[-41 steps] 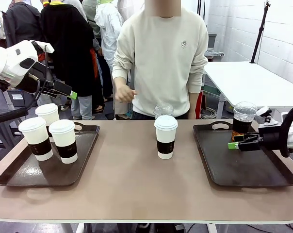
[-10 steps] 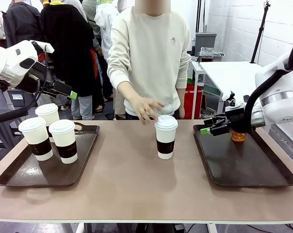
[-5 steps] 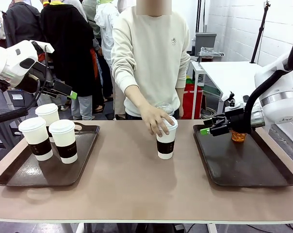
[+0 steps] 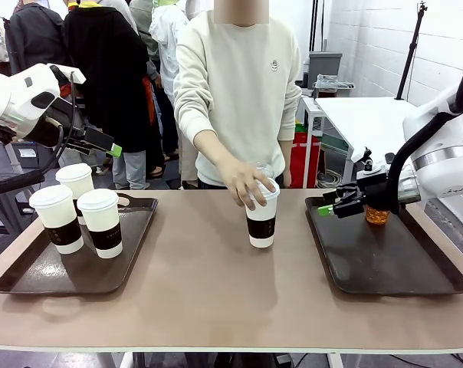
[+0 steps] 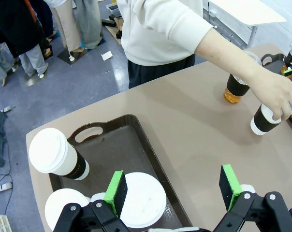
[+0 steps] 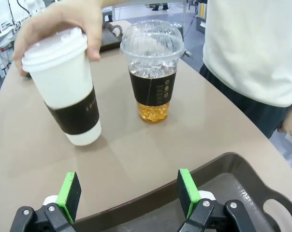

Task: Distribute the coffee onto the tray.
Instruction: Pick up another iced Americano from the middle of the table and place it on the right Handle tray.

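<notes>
Left tray [image 4: 32,280] carries three paper cups [image 4: 101,222], upright and grouped close together. I see the left gripper [image 5: 172,188] hovering above them, fingers spread wide, nothing between the green pads. Mid-table, between the two trays, a fourth paper cup [image 4: 261,220] sits on the bare table [image 4: 201,299]; the person's hand [image 4: 248,186] is clasped over its lid, and in both wrist views the cup looks tipped a little under that grip. Just behind it, toward the person, a clear cup [image 6: 152,72] of amber drink stands upright on the table, near the paper cup but apart from it. The right gripper [image 4: 326,208] sits low over the far left corner of the right tray [image 4: 385,268], fingers pointing toward the two mid-table cups; I read them as wide open, holding nothing. Behind its wrist a second clear cup [image 4: 377,215] stands at the far side of that tray, largely hidden by the arm; I cannot tell whether the arm touches it.
</notes>
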Motion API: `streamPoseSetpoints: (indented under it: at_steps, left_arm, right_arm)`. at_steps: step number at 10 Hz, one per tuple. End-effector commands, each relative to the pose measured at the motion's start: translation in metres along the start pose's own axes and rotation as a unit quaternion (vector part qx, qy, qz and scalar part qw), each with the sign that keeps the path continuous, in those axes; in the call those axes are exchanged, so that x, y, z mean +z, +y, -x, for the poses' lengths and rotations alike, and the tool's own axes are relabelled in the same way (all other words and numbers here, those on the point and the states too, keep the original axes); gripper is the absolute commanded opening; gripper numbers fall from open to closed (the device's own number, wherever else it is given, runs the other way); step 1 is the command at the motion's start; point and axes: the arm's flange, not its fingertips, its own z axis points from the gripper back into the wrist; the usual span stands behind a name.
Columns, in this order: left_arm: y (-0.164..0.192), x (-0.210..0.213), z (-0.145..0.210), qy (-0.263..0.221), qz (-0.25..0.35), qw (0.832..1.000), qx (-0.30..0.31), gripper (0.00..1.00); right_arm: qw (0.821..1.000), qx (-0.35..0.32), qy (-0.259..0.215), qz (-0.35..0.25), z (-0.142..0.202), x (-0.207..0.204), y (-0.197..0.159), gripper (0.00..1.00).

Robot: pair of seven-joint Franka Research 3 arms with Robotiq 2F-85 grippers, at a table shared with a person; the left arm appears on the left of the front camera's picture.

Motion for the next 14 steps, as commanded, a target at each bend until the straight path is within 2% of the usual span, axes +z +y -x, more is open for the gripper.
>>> streamPoseSetpoints:
  at_steps: [1,14]
  left_arm:
    - [0.0015,0.0004,0.0003,0.002,0.001,1.0,0.005,1.0]
    - [0.0015,0.0004,0.0003,0.002,0.001,1.0,0.005,1.0]
  right_arm:
    - [1.0,0.001,0.013,-0.005,0.0016,0.0085,0.012,1.0]
    - [1.0,0.0,0.008,-0.006,0.0069,0.0102,0.0151,1.0]
